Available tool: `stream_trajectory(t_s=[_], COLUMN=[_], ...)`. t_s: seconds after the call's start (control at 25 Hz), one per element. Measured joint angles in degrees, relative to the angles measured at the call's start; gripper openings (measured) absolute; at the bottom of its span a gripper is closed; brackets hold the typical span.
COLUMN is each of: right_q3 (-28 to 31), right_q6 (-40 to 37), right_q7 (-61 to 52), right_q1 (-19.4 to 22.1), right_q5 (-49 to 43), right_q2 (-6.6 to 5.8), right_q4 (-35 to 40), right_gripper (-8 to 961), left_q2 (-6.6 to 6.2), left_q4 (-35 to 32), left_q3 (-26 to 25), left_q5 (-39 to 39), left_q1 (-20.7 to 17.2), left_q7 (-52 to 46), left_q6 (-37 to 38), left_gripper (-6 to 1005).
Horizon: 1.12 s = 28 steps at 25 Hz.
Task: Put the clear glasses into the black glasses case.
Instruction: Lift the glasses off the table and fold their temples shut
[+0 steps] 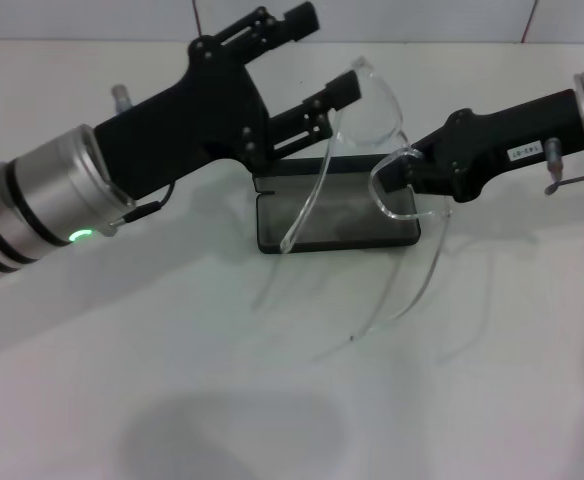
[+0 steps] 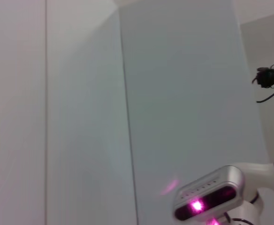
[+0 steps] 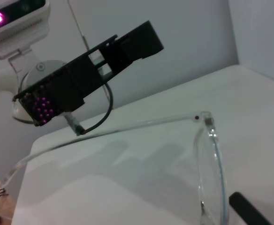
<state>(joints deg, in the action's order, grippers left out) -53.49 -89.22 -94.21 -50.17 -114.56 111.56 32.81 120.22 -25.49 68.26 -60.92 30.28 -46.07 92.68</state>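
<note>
Clear plastic, head view: the glasses [image 1: 372,150] hang above the open case [image 1: 337,215], arms unfolded, pinched at one lens by your right gripper [image 1: 404,178]. The left gripper [image 1: 317,62] hovers released beside them. Next, fold the arms in. Right wrist view: probably no contact with the left gripper [image 3: 127,44].

White table surface [image 1: 222,400] under even light; pale tiled wall [image 1: 422,18] behind; plain panelled walls [image 2: 80,117] alongside.
</note>
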Motion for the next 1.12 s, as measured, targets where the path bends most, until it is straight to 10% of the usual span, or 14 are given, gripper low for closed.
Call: stream_trajectory(t_s=[1.12], right_q3=[-0.2], right_q6=[-2.0], right_q7=[-5.0], right_q1=[-2.5], right_q5=[0.5], right_q2=[0.27], right_q4=[-0.1], right_gripper=[19], left_q2=[0.04], left_q4=[6.8], left_q3=[2.9], left_q5=[3.8], left_q1=[4.0], left_q7=[7.2], left_q6=[-0.9], left_gripper=[709])
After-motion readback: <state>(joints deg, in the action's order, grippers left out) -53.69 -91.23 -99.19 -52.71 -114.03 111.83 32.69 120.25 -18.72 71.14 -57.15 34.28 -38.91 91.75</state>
